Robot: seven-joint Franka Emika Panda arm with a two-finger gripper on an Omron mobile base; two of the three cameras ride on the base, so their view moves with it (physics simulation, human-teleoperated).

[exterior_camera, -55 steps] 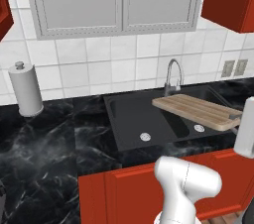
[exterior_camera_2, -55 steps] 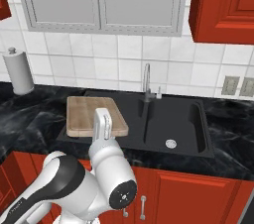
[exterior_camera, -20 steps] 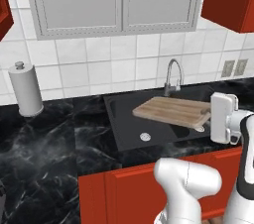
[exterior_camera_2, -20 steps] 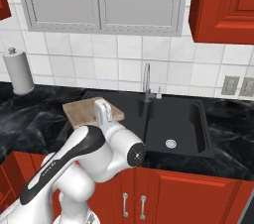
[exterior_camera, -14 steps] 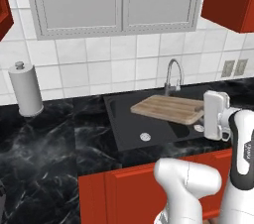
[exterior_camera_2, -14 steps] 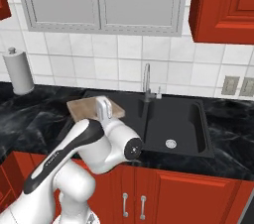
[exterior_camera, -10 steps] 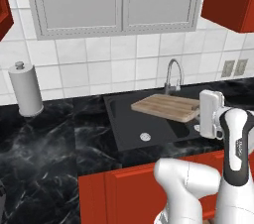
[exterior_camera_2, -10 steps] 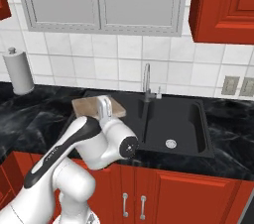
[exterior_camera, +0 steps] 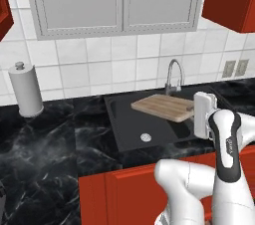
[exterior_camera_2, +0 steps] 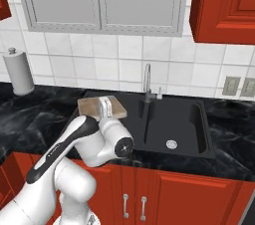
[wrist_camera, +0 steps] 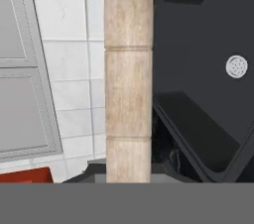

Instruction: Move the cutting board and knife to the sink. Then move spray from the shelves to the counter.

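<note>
My gripper (exterior_camera: 195,115) is shut on the right end of the cutting board (exterior_camera: 162,107), a light-wood board held flat in the air over the sink (exterior_camera: 124,129). From the other side, the cutting board (exterior_camera_2: 91,105) hangs at the left rim of the sink (exterior_camera_2: 189,119), with the gripper (exterior_camera_2: 105,108) on its near edge. In the hand view the cutting board (wrist_camera: 128,79) runs edge-on away from me, beside the dark sink (wrist_camera: 208,99) with its drain. The knife, spray and shelves are out of view.
A metal faucet (exterior_camera: 173,72) rises behind the basin. A paper towel roll (exterior_camera: 25,89) stands on the black counter (exterior_camera: 45,139) at far left. Grey wall cabinets (exterior_camera: 119,0) hang above the white tiles. Red cabinet fronts (exterior_camera_2: 169,194) sit below.
The arm has carried the cutting board away from the base, toward the faucet and over the sink. The grip stayed shut on it.
</note>
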